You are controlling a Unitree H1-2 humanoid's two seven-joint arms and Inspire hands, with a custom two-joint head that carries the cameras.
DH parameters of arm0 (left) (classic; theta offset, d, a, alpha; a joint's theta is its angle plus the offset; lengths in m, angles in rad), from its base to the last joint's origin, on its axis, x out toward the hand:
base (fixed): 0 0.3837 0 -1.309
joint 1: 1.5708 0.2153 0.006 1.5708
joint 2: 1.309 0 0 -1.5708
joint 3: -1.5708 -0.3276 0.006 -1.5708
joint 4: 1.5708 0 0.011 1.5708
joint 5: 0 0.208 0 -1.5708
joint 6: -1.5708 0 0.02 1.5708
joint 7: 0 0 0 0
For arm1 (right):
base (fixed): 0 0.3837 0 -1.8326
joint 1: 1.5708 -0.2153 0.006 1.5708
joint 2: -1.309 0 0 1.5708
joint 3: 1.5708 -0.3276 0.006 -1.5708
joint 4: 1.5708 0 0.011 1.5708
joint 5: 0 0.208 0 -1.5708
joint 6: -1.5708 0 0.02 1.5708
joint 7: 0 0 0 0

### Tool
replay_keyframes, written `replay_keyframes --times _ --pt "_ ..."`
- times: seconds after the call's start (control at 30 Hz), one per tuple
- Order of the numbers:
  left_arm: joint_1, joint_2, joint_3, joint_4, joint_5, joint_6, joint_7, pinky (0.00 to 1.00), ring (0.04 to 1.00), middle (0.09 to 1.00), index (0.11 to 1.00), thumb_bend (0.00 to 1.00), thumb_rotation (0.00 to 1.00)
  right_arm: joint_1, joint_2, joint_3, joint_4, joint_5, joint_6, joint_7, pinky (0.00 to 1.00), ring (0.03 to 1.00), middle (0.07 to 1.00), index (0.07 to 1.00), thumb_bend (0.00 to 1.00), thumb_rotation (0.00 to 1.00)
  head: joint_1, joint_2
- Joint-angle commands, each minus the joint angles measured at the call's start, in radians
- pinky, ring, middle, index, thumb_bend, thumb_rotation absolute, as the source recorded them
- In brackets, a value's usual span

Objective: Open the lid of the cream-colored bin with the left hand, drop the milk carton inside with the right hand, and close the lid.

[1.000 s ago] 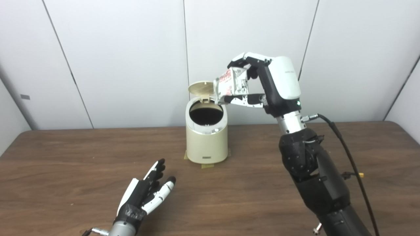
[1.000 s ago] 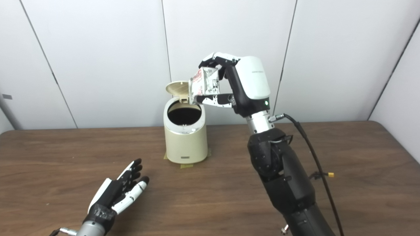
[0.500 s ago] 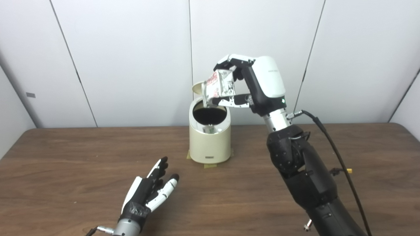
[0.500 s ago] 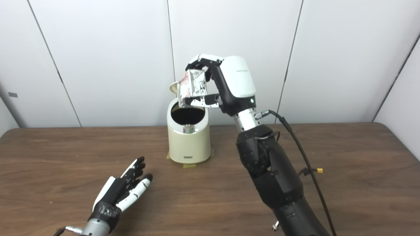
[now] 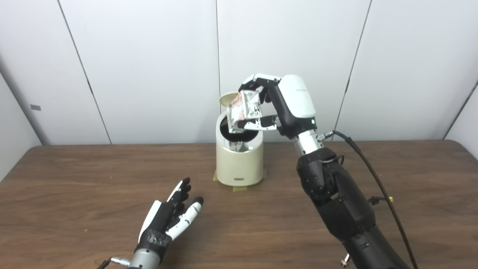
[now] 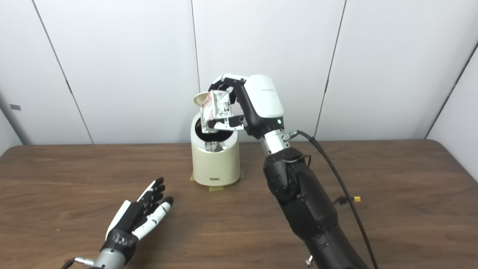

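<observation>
The cream-colored bin [image 5: 239, 164] stands upright at the back middle of the wooden table [image 5: 74, 179], its round lid [image 5: 227, 98] tipped up and open behind the mouth. My right hand [image 5: 276, 108] is shut on the milk carton [image 5: 243, 111], a crumpled white and red box, and holds it tilted directly over the bin's dark opening, its lower end at the rim. My left hand [image 5: 170, 218] is held open and empty above the table, palm turned to the right, near the front left, well apart from the bin.
Tape patches [image 5: 238, 188] mark the bin's base. A black cable [image 5: 373, 175] with a yellow tip runs from my right wrist across the table's right side. White wall panels stand close behind the table's far edge.
My right hand has moved left and down with the carton, from beside the raised lid to right over the bin's mouth. The camera has shifted a little. My left hand has stayed put.
</observation>
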Motion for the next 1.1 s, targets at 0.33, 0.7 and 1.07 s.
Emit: replay_keyframes --times 0.33,0.7,1.07 --pt "-0.015 -0.009 0.008 -0.049 0.021 -0.018 -0.008 0.98 0.973 0.975 1.0 0.4 0.54 -0.054 -0.007 0.008 0.054 -0.015 -0.026 -0.077 0.32 0.385 0.514 0.523 0.49 0.0 0.01 0.011" --pt "-0.006 -0.013 0.013 -0.064 0.032 -0.018 -0.017 0.97 0.969 0.972 1.0 0.4 0.53 -0.055 -0.027 0.021 0.113 -0.019 -0.055 -0.123 0.31 0.388 0.514 0.526 0.49 0.0 0.021 0.017" --pt "0.0 -0.02 0.019 -0.076 0.039 -0.007 -0.024 0.99 0.974 0.972 1.0 0.4 0.51 -0.055 -0.031 0.039 0.1 -0.058 0.011 -0.104 0.28 0.434 0.474 0.538 0.51 0.0 0.013 0.026"
